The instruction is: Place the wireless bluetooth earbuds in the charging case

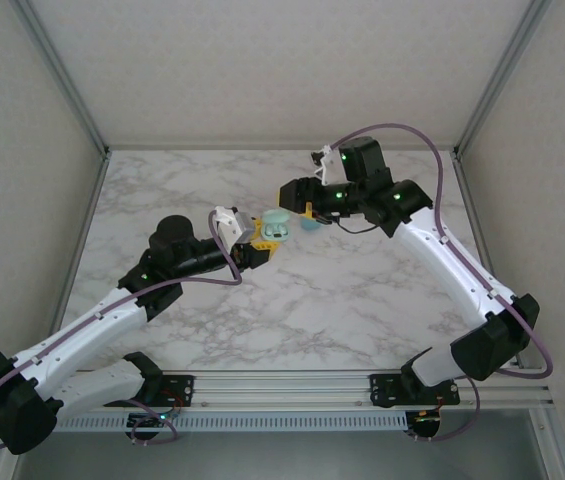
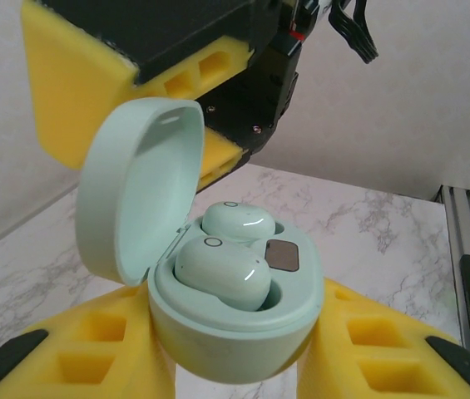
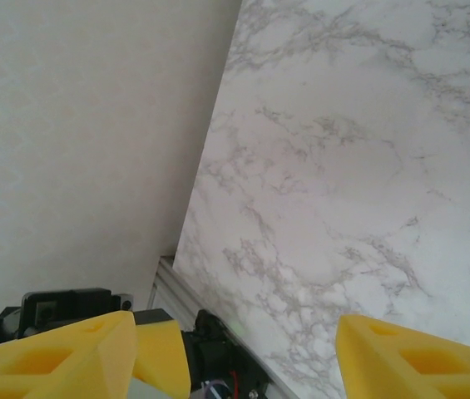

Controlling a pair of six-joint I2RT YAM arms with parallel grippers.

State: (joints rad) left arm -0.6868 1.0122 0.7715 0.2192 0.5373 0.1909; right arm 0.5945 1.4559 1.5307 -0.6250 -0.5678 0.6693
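The left claw [image 2: 230, 353] is clenched on the mint case [image 2: 226, 332], one yellow finger [image 2: 93, 349] pressed to each side of its rounded body. The case is held off the tabletop [image 2: 359, 216]. Its lid [image 2: 135, 191] is swung open and stands at 10 o'clock from the body. Both earbuds [image 2: 222, 270] sit in the case's wells, one nearer the camera and the other at 12 o'clock from it, just beside it. A small dark panel [image 2: 283, 255] lies at 3 o'clock from the nearer bud.

From above, the case [image 1: 275, 226] is a little toward 12 o'clock from the middle of the tabletop [image 1: 362, 300], with the left claw [image 1: 262, 240] at its 8 o'clock side. The right claw [image 1: 307, 212] is just beside the case at 2 o'clock. In its own wrist view the right claw [image 3: 243, 349] is released, fingers [image 3: 401, 357] spread wide with nothing between them.
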